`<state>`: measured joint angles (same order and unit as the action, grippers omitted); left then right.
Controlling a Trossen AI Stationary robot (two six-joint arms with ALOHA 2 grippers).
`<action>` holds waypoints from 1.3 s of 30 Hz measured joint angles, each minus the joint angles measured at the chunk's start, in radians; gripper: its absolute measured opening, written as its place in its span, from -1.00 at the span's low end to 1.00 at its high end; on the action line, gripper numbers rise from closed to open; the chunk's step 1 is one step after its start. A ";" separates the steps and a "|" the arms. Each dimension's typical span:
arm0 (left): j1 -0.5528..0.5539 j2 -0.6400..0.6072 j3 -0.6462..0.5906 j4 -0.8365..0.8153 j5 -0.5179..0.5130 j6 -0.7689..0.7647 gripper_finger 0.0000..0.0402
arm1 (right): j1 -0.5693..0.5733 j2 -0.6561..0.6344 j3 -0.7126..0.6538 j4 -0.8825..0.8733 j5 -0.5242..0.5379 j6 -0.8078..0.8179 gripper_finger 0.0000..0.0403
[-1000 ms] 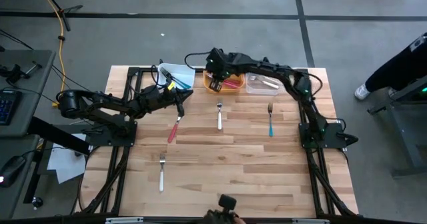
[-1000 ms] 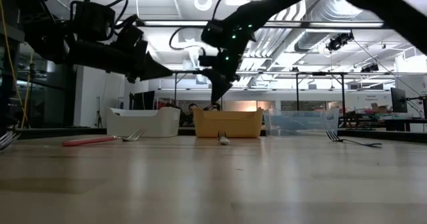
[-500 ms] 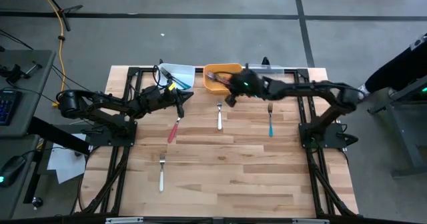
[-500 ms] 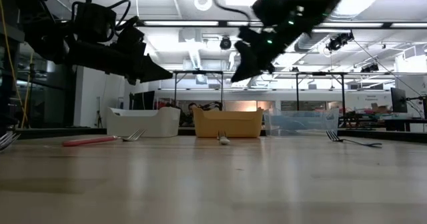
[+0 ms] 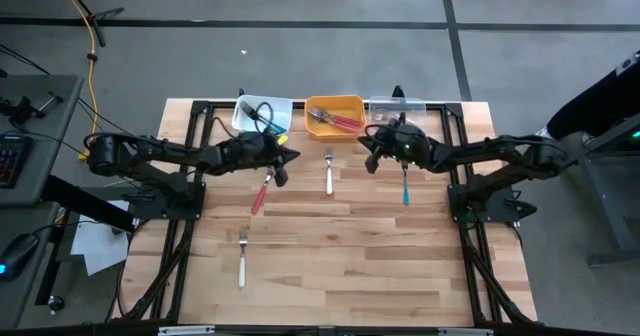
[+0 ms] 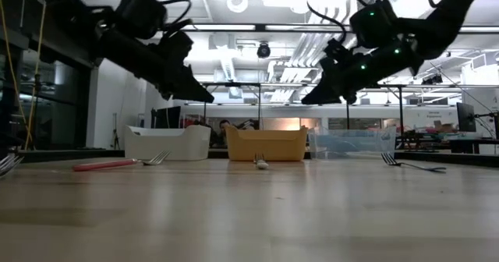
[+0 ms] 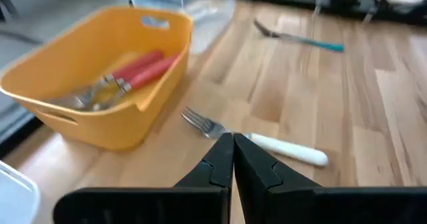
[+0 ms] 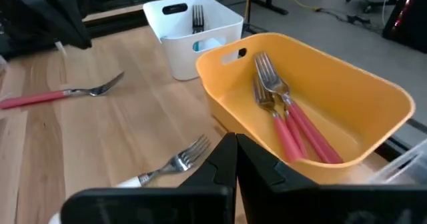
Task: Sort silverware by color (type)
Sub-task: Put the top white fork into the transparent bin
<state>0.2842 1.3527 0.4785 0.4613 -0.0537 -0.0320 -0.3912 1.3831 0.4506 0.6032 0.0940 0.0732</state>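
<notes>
Four forks lie flat on the table: a red-handled fork (image 5: pixel 260 191), a white-handled fork (image 5: pixel 328 173), a blue-handled fork (image 5: pixel 405 182) and another white-handled fork (image 5: pixel 242 259) near the front. Red-handled forks (image 8: pixel 293 127) lie in the orange bin (image 5: pixel 335 104), and forks stand in the white bin (image 5: pixel 262 111). My left gripper (image 5: pixel 285 161) hangs shut in the air between the red and the middle white fork, touching nothing. My right gripper (image 5: pixel 370 158) is shut too, in the air between the middle white fork and the blue fork (image 7: pixel 303 39).
Three bins stand in a row at the table's far edge: white, orange and a clear bin (image 5: pixel 395 108). Dark frame rails run along both table sides. Bare wood lies toward the near edge, apart from the one white-handled fork there.
My right gripper has drawn back from above the orange bin, moving toward the table's right and near side and stretching out over the wood. My left gripper has shifted a little toward the right, past the red fork's tines. No fork on the table has moved.
</notes>
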 joint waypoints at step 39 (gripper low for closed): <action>-0.093 0.652 0.558 -0.288 -0.135 -0.412 -0.43 | -0.001 -0.120 -0.012 -0.076 0.000 -0.055 -1.00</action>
<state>0.1913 2.0048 1.0363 0.1736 -0.1890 -0.4440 -0.3920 1.2633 0.4389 0.5277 0.0940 0.0181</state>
